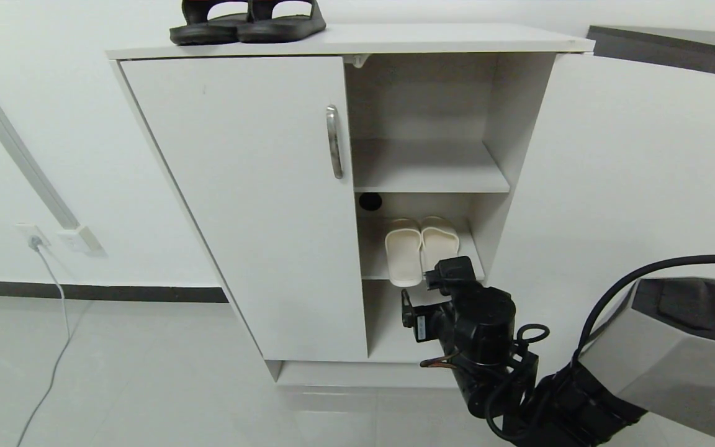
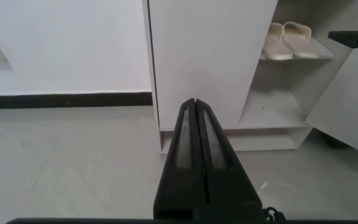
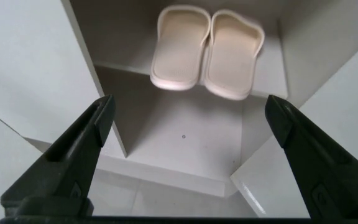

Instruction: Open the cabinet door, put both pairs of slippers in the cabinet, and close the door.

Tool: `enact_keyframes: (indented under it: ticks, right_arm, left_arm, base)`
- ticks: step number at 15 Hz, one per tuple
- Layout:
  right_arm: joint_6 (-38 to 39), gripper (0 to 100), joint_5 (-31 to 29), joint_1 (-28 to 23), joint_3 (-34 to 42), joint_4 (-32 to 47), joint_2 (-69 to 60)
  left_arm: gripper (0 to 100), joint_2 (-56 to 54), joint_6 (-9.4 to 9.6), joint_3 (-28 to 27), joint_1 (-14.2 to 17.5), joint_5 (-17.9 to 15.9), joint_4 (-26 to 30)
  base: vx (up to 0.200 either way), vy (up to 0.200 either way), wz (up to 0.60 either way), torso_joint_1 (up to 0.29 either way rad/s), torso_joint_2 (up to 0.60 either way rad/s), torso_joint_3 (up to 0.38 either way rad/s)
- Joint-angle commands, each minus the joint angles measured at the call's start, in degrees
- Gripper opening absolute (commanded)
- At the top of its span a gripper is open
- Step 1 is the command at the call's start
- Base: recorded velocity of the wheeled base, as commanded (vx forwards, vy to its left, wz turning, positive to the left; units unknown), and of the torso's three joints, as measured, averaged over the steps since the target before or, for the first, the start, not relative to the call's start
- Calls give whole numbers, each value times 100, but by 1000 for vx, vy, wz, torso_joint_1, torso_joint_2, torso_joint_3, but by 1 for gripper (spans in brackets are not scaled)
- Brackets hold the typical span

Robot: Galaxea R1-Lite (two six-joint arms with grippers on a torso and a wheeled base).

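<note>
Cream rounded slippers (image 1: 421,248), flat white shelf (image 1: 371,256)

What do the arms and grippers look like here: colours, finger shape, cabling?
Right arm: black wrist housing, a silver-grey shell farther up, a thick black cable arcing over it, and thinner wire loops at the wrist. Right gripper: matte black fingers, long, tapering to wedge tips. Left gripper: black tapered fingers with lighter grey inset pads. Small white label visible on the right wrist.
</note>
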Motion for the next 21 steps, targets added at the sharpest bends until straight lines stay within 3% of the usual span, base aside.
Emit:
enact_keyframes:
  ticks: [1, 7, 21]
  right_arm:
    - [-4, 100, 0, 9, 2, -4, 28]
    - [4, 100, 0, 18, 10, -13, 37]
    - [-39, 100, 0, 35, 142, -303, 151]
  left_arm:
    - [0, 9, -9, 0, 0, -1, -1]
    - [0, 9, -18, 0, 0, -1, -1]
    - [0, 9, -27, 0, 0, 8, -1]
  base:
    - [0, 0, 0, -2, 2, 203]
    - [0, 0, 0, 0, 1, 90]
    - [0, 200, 0, 3, 1, 4]
